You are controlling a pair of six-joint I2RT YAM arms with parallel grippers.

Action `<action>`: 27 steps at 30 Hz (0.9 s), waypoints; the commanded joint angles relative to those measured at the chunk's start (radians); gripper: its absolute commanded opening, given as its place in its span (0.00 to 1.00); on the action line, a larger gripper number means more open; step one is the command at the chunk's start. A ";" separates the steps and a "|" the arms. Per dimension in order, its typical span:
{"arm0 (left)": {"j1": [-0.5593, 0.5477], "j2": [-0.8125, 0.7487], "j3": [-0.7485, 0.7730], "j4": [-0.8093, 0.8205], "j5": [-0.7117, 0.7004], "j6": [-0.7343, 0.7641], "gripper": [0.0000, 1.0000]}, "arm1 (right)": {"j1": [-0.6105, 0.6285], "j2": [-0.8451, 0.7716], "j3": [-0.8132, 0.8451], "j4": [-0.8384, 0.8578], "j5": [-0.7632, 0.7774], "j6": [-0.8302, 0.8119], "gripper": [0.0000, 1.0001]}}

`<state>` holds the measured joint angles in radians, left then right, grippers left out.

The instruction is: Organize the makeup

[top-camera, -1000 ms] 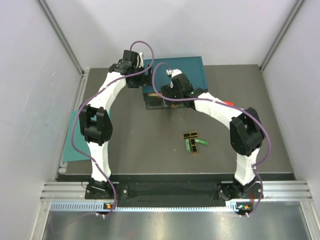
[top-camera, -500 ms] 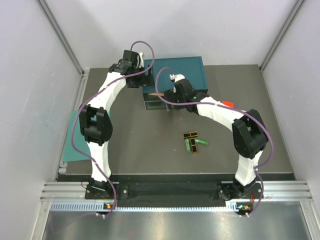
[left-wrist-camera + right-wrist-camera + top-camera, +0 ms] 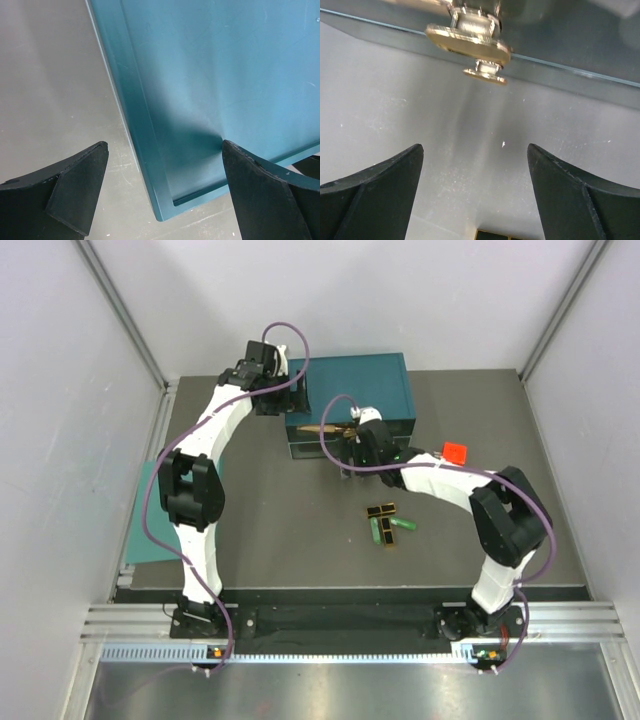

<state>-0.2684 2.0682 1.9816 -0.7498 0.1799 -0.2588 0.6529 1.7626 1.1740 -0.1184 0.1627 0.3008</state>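
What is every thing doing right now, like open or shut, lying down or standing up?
Lid: shut.
Left gripper: open, empty, astride the lid's edge.
Right gripper: open, empty, above the table.
Green sticks: lying flat on the table.
Black-and-gold case: lying flat beside the sticks.
Red cube: sitting on the table.

Pale grey walls [image 3: 400,300] enclose a dark grey surface [image 3: 300,530]; aluminium rails [image 3: 570,618] line its near edge.

The top camera looks down from behind; both wrist cameras look closely at the same teal case [image 3: 365,375].
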 commanded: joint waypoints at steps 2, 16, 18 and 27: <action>0.005 -0.005 -0.049 -0.031 -0.005 0.033 0.99 | 0.013 0.040 0.015 0.151 0.052 0.055 0.86; 0.005 -0.019 -0.089 0.000 0.039 0.030 0.99 | 0.050 0.144 0.061 0.289 0.218 0.040 0.84; 0.005 -0.019 -0.095 0.000 0.041 0.032 0.99 | 0.053 0.149 0.058 0.299 0.241 0.044 0.82; 0.005 -0.017 -0.107 -0.002 0.041 0.036 0.99 | 0.056 0.219 0.127 0.312 0.270 0.063 0.74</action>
<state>-0.2657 2.0502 1.9144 -0.6743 0.2584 -0.2600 0.6983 1.9480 1.2388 0.1394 0.3920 0.3454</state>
